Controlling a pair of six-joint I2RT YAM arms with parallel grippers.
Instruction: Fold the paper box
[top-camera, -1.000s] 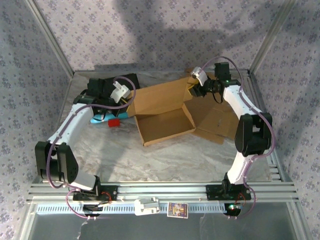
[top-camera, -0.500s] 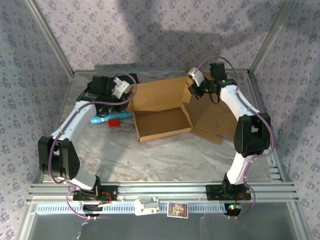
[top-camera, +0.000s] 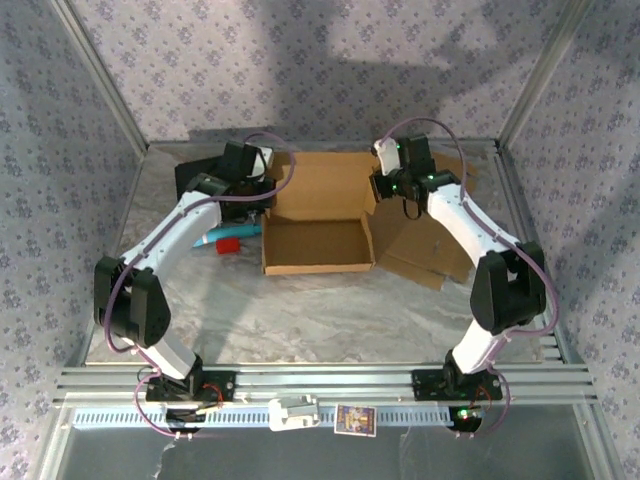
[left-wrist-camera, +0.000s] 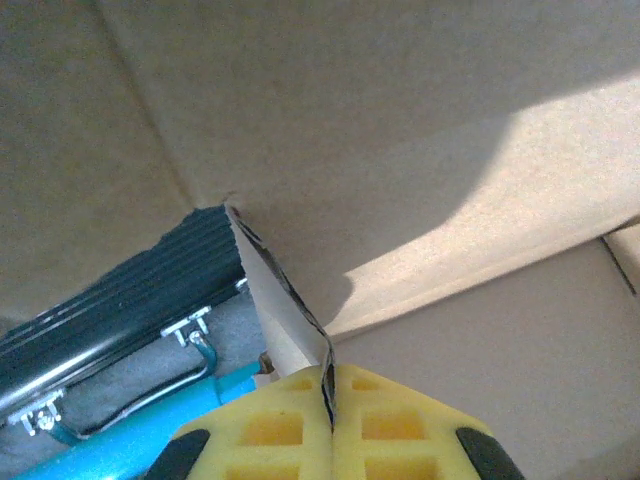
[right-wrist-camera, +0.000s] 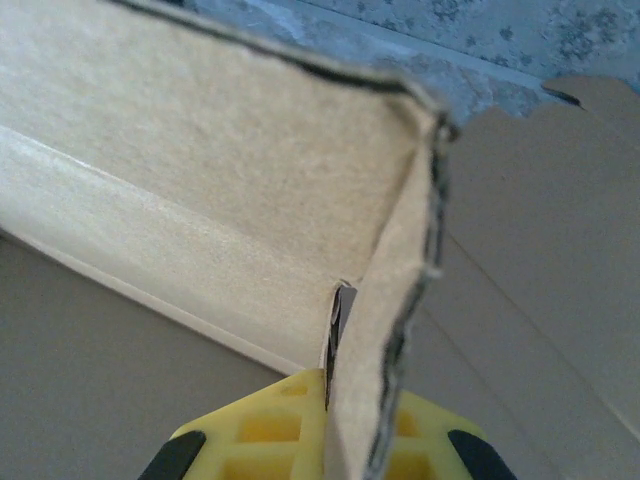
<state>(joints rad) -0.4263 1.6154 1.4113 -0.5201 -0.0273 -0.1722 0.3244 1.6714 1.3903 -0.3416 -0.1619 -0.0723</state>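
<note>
The brown paper box lies open in the middle of the table, its back wall raised. My left gripper is at the back left corner of the box. Its yellow pads are shut on a thin side flap there. My right gripper is at the back right corner. Its pads are pinched on the upright side flap, which meets the back wall at that corner.
More flat cardboard lies to the right of the box, under my right arm. A blue tool and a small red item lie left of the box. A black ribbed object sits behind the left corner.
The left gripper has moved back and slightly inward, the right one slightly inward, and the box has turned square to the table with its back wall raised. The right gripper has shut on the side flap.
</note>
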